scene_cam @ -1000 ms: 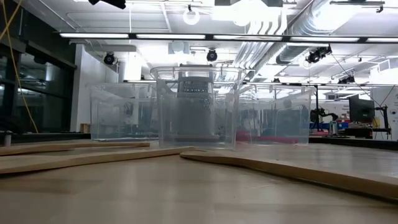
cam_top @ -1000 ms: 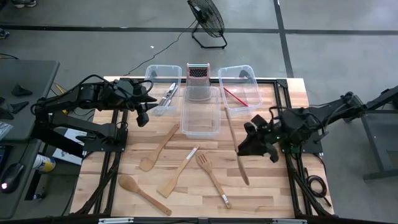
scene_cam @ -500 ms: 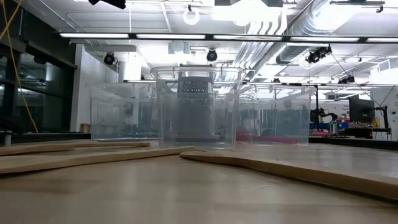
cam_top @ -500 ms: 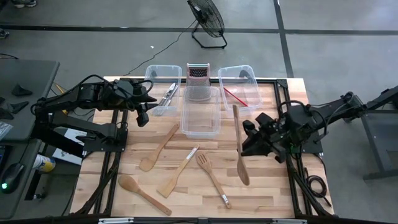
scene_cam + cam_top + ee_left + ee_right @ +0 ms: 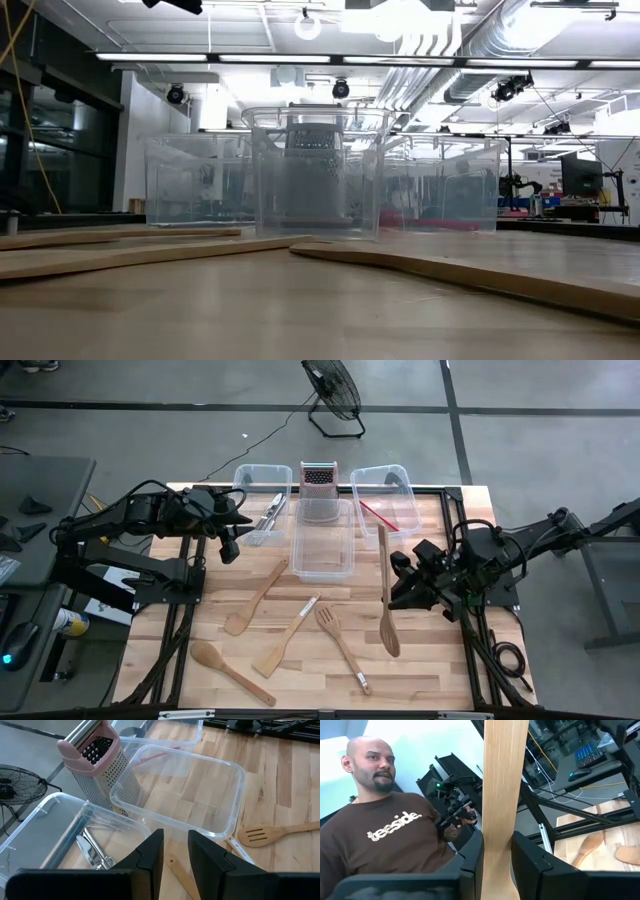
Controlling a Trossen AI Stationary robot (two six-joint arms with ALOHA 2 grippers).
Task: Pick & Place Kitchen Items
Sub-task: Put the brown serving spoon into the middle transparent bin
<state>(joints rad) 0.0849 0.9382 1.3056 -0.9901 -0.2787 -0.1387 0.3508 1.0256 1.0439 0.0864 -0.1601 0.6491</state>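
Observation:
My right gripper (image 5: 392,584) is shut on a long pale wooden spatula (image 5: 386,595) that runs from far to near, right of the middle clear bin (image 5: 322,565). Two wooden spoons (image 5: 255,598) (image 5: 230,671), a wooden spatula (image 5: 285,641) and a wooden fork (image 5: 340,638) lie flat on the table. Silver utensils (image 5: 92,851) lie in the left bin (image 5: 250,478). A red-headed spatula (image 5: 378,515) lies in the right bin (image 5: 398,478). My left gripper (image 5: 228,548) (image 5: 175,862) hovers by the left bin, narrowly open and holding nothing. My right gripper pinches the long wooden spatula between its two fingers (image 5: 470,865) at the head end of its handle (image 5: 502,820). The fingers come roughly level from the table's right and lie across the handle. Whether the spatula's ends are clear of the table I cannot tell.
A metal box grater with a pinkish top (image 5: 320,490) stands behind the middle bin. A person in a brown shirt (image 5: 390,835) sits beyond the table's near edge. Bare wood shows along the near edge (image 5: 450,680). A floor fan (image 5: 335,395) stands beyond the far edge.
My right gripper has risen slightly with the long wooden spatula in its hold. The spatula has turned: its far handle end has swung toward the table's right, so it now runs nearly straight from far to near.

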